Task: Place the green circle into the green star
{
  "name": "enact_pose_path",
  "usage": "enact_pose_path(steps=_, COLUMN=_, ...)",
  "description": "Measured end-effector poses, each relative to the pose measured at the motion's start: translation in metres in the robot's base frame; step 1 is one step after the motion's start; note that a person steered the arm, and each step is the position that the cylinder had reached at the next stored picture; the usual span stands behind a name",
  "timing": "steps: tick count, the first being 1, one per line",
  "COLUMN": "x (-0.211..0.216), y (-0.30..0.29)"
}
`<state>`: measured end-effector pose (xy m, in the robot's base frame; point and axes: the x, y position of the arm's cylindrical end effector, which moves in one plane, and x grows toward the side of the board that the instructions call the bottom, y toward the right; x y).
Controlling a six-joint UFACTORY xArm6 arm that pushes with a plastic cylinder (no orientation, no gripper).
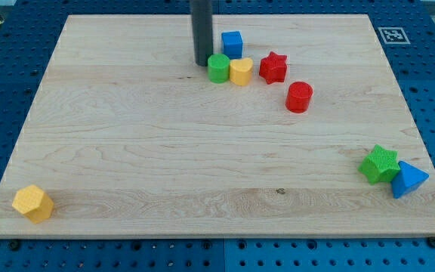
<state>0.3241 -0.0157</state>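
Note:
The green circle (pixel 218 68) stands near the top middle of the wooden board (pixel 165 151), touching a yellow heart block (pixel 241 72) on its right. The green star (pixel 380 164) lies far off at the lower right, touching a blue triangle block (pixel 408 180). My tip (pixel 201 62) is a dark rod standing just left of the green circle, close to it or touching it.
A blue cube (pixel 232 43) sits just above the circle and heart. A red star (pixel 273 67) lies right of the heart, and a red cylinder (pixel 299 97) lies below right of it. A yellow hexagon block (pixel 33 202) sits at the lower left corner.

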Motion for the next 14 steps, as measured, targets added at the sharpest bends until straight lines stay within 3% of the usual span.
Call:
enact_pose_path(steps=6, x=0.057, y=0.044)
enact_pose_path(steps=12, x=0.180, y=0.044)
enact_pose_path(steps=14, x=0.186, y=0.063)
